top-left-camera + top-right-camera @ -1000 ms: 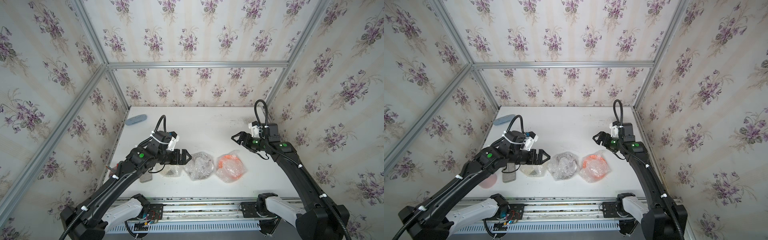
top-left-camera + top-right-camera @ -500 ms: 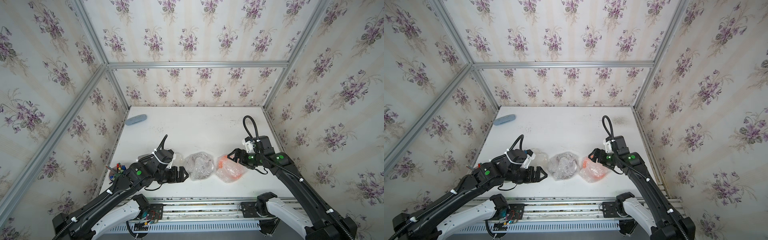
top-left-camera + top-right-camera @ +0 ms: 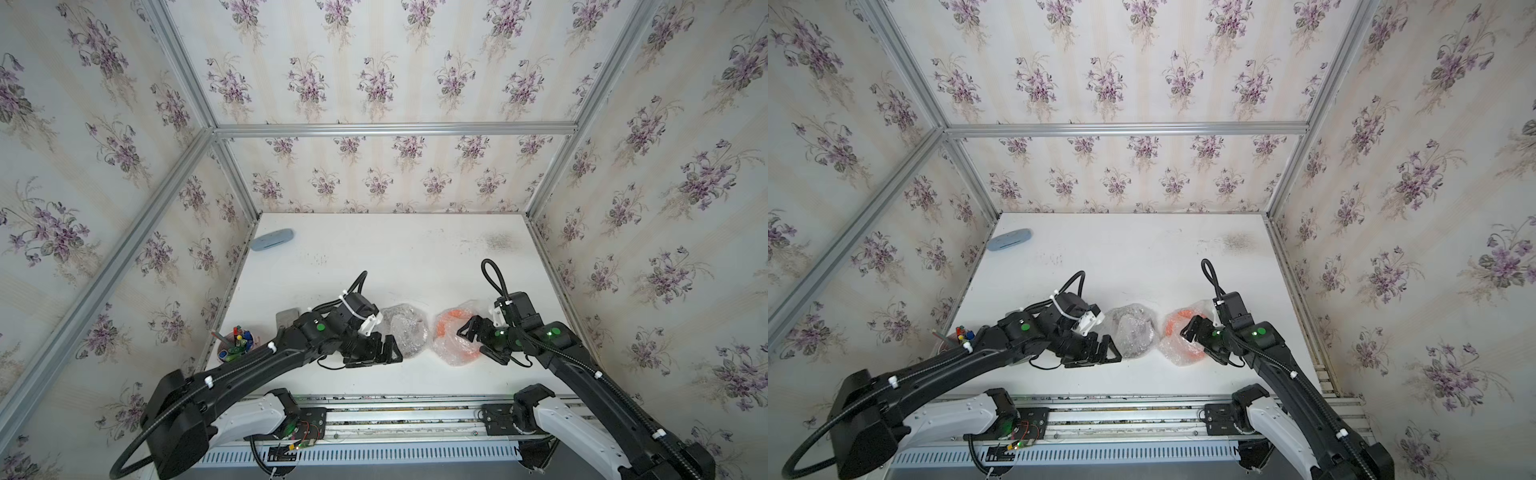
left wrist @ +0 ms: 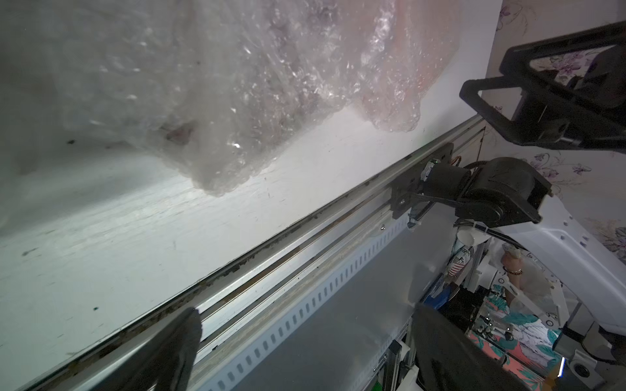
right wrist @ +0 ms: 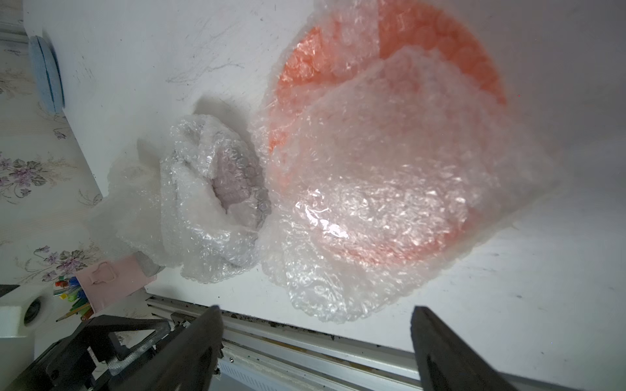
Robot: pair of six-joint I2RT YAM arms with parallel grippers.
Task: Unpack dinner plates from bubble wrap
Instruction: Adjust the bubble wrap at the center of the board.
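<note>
Scuffed white table [image 3: 374,257], bubble wrap [image 3: 405,332], floral walls [image 3: 374,62]

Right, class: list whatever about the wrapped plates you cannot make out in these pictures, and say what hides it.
- Middle bundle: its plate's pattern, veiled by bubble wrap in every view.
- Third bundle: under the left arm in both top views; only a blurred edge in the right wrist view.
- Orange plate: most of its face, under folded wrap.
- Left wrist view: wrap too close, out of focus.
</note>
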